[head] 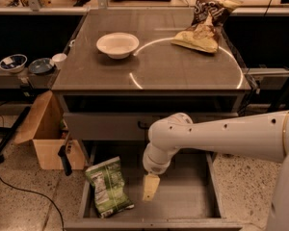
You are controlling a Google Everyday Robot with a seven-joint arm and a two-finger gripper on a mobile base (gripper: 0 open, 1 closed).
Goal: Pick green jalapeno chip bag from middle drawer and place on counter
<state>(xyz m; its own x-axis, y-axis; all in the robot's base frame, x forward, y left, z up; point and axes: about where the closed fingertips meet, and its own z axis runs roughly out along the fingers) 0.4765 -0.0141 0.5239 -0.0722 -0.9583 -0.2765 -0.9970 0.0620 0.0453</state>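
The green jalapeno chip bag [107, 186] lies flat at the front left of the open middle drawer [188, 201], its white label panel facing up. My gripper [150, 187] hangs from the white arm over the drawer floor, just right of the bag and apart from it. The counter [173, 66] with its thin white circle line is above the drawer.
A white bowl [117, 44] and a brown-and-tan chip bag [204, 22] sit on the counter. A cardboard box [47, 137] stands on the floor left of the drawer. Small bowls [13, 63] rest on a low shelf at the left.
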